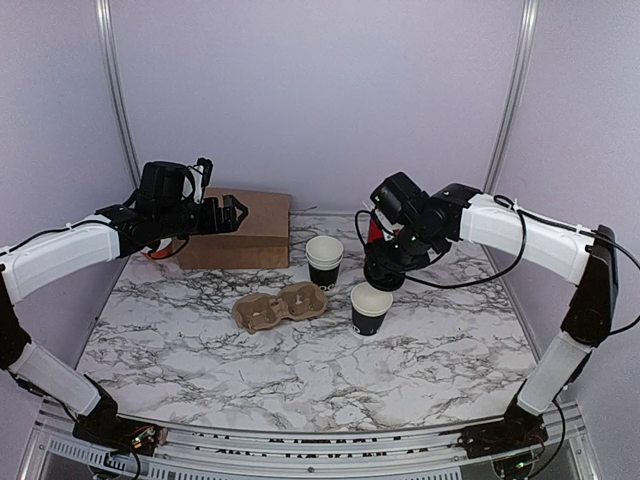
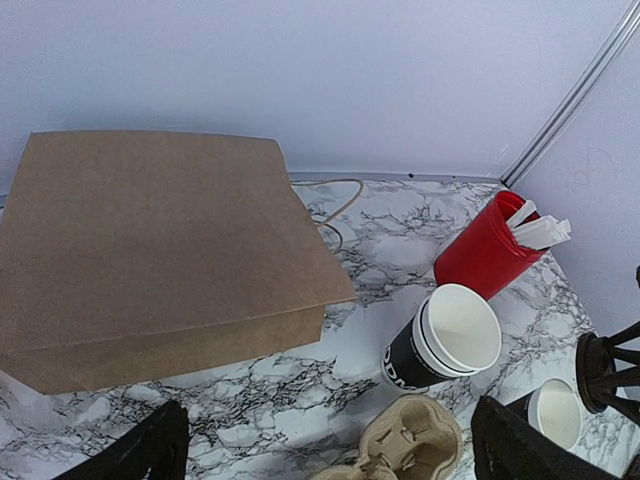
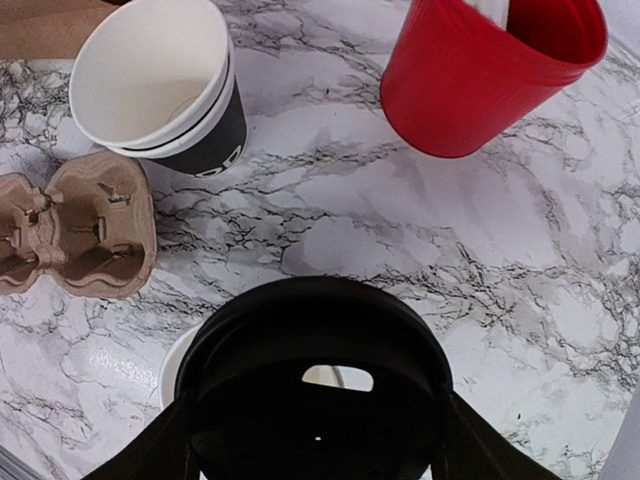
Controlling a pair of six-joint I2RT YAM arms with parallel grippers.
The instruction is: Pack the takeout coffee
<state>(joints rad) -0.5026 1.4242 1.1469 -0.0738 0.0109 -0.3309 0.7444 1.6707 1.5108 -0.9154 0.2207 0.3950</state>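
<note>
Marble counter (image 1: pixel 200 350): the takeout coffee cup (image 1: pixel 371 308) stands unlidded beside the pulp cup carrier (image 1: pixel 280 307) — right tool (image 1: pixel 383 273) grips its black lid (image 3: pixel 315 340) just above. Left tool (image 1: pixel 222 195) gapes wide, empty, near the paper bag (image 1: pixel 245 232). Lidding and bagging are yet to do.

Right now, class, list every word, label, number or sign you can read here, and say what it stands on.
On the stack of black cups: white lettering, tilted and cut off, not surely readable.
On the single black cup: white lettering, too small and blurred to read.
On the brown paper bag, red cup, cup carrier and black lid: no text visible.
</note>
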